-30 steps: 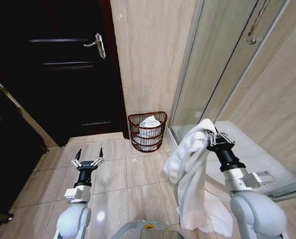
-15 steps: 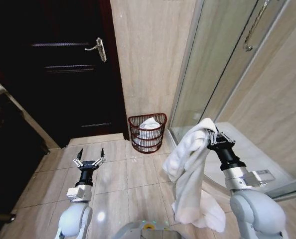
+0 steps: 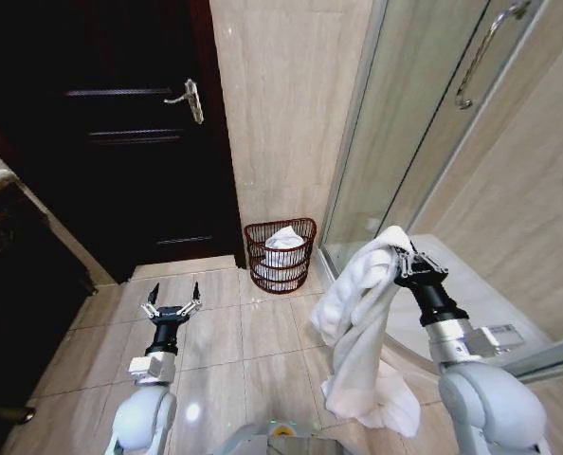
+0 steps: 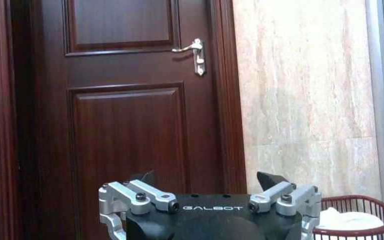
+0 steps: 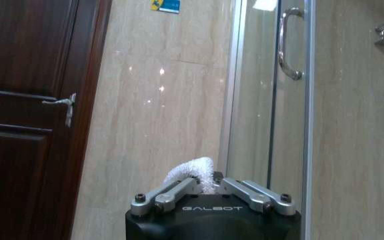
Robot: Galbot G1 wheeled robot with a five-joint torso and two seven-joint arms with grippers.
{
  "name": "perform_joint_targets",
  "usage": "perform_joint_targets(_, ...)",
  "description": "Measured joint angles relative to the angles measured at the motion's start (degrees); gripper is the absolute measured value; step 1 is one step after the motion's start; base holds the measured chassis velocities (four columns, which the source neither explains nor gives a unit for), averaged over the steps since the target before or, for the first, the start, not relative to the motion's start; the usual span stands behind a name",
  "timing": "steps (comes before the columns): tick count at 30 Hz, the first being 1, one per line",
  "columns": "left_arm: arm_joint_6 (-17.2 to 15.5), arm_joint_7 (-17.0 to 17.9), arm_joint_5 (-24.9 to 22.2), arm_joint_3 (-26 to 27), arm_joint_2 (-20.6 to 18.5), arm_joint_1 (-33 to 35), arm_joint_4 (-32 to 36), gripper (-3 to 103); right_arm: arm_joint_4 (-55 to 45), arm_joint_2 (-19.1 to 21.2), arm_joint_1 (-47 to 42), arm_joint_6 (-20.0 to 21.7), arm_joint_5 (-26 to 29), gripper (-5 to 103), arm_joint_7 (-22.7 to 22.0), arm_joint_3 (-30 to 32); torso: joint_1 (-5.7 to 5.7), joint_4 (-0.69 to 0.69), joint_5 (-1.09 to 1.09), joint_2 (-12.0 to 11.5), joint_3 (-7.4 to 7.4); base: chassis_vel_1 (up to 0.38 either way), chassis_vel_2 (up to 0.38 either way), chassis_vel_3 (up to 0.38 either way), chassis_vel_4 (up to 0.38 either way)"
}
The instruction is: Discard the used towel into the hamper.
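a: where is the towel (image 3: 362,322) now?

b: it hangs from the right gripper (image 3: 407,263), which is clenched on its top edge. the arm is raised in front of the shower door (image 3: 424,123), so most of the cloth drops down free and its low end bunches near the floor (image 3: 253,351). i think it is held high so that it does not drag on the tiles.

a: and the hamper (image 3: 280,254)?

b: it stands on the floor against the wall (image 3: 281,104), between the dark door (image 3: 139,142) and the shower door, well apart from the towel. it already has white cloth inside. so the towel is not yet thrown in; to my judgement the robot is on the way to it.

a: what does the left gripper (image 3: 171,304) do?

b: nothing with the towel. it is held low and forward on the left, fingers spread wide, empty. in the left wrist view it looks at the door, with the hamper's rim at the edge.

a: did something change compared to one second before?

b: yes. the whole head view shifted: the hamper and the door handle (image 3: 190,98) sit a little lower in the picture, so the camera moved, not the things. the right gripper keeps the same grip, and the low end of the towel has swung a little and hangs more gathered.
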State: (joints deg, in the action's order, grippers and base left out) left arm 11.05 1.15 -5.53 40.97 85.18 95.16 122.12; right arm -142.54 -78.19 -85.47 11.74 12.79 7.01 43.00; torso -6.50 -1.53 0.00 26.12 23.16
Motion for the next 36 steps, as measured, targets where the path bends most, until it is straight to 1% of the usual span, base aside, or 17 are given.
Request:
perform_joint_targets(3,0.01,-0.01,0.07,-0.02,0.02,0.1,0.0,100,-0.14,0.02,-0.13,-0.14,0.03,2,0.0,0.03,-0.34,0.0,0.01,0.9,0.52,0.0,0.0,0.0,0.0)
perform_joint_targets(8,0.02,0.0,0.14,-0.05,0.15,0.15,0.02,100,-0.15,0.11,-0.1,-0.36,0.03,2,0.0,0.04,-0.55,0.0,0.0,1.48,0.9,0.0,0.0,0.0,0.0)
perform_joint_targets(14,0.06,0.0,0.36,-0.18,0.35,0.18,-0.09,100,0.04,-0.01,-0.04,-1.45,0.63,2,-0.15,-0.02,-1.07,-0.01,0.0,2.79,1.7,0.0,0.0,0.0,0.0)
perform_joint_targets(16,0.1,0.0,0.36,-0.18,0.35,0.19,-0.11,100,0.29,-0.22,-0.15,-1.52,-0.64,2,0.89,0.25,-1.33,-0.01,0.0,3.45,2.11,0.0,0.0,0.0,0.0)
perform_joint_targets(24,0.25,0.0,0.24,-0.02,0.23,0.54,-0.1,100,1.09,-0.92,0.4,-1.06,-3.15,2,0.64,-0.09,-2.08,-0.01,0.0,5.27,3.15,0.0,0.0,0.0,0.0)
perform_joint_targets(36,0.58,0.02,0.18,-0.01,0.28,0.63,-0.16,100,1.24,-1.05,0.31,-0.71,-3.42,2,0.48,0.04,-3.27,0.0,0.0,8.24,4.93,0.0,0.0,0.0,0.0)
